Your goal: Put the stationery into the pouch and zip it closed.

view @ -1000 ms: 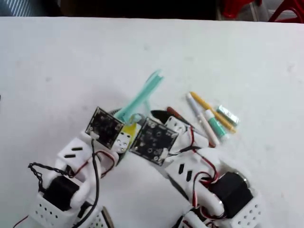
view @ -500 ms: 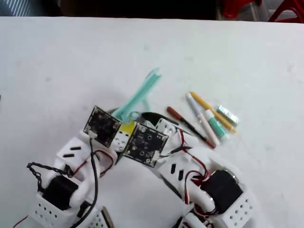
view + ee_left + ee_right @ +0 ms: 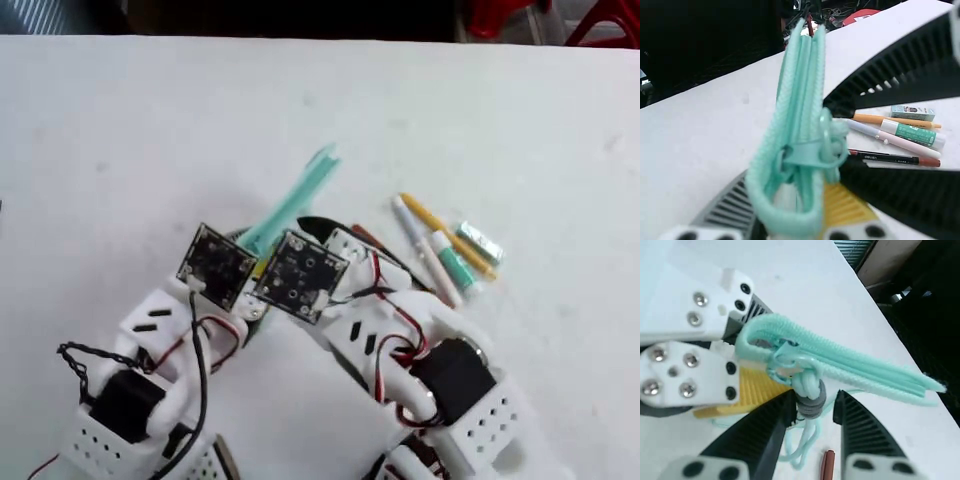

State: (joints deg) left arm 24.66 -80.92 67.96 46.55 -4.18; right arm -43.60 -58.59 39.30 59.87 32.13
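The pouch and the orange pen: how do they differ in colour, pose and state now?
The pouch is mint green fabric, the orange pen a thin stick. The pouch is held on edge, one end clamped in the left gripper; the orange pen lies flat on the table, untouched. Both look long and narrow.

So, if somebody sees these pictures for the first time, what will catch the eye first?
The mint-green pouch stands out most, raised off the white table near its middle, with one end gripped in the left gripper. The right gripper has its black jaws on either side of the knotted zip pull. To the right, several pens lie loose on the table, not yet in the pouch.
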